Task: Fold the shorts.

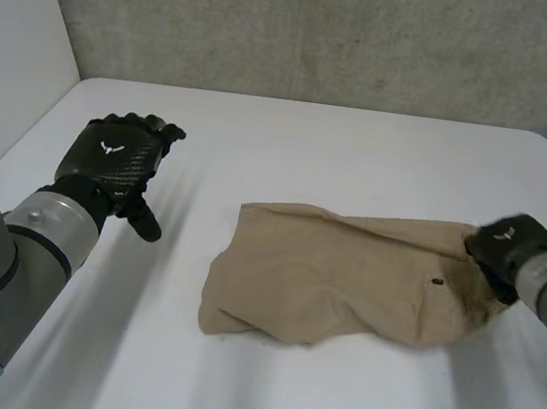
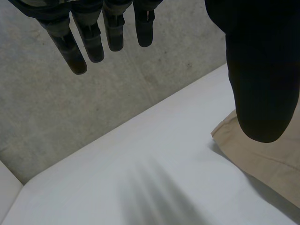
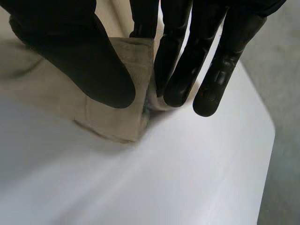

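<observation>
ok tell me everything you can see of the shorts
The shorts are tan, of what looks like woven cotton. They lie rumpled on the white table with the robot's right end held up off it, stretched sideways across the head view, with soft creases and a small dark spot, perhaps a button. The right robot hand pinches their edge at the robot's right end, thumb on top of the cloth and fingers at its rim. The left robot hand is open and apart from the other end.

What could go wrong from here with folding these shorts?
The right hand pinches only a corner of the shorts, so the cloth may slip out when lifted. The left hand is open and off the cloth, so the shorts could drag across the table instead of folding.
</observation>
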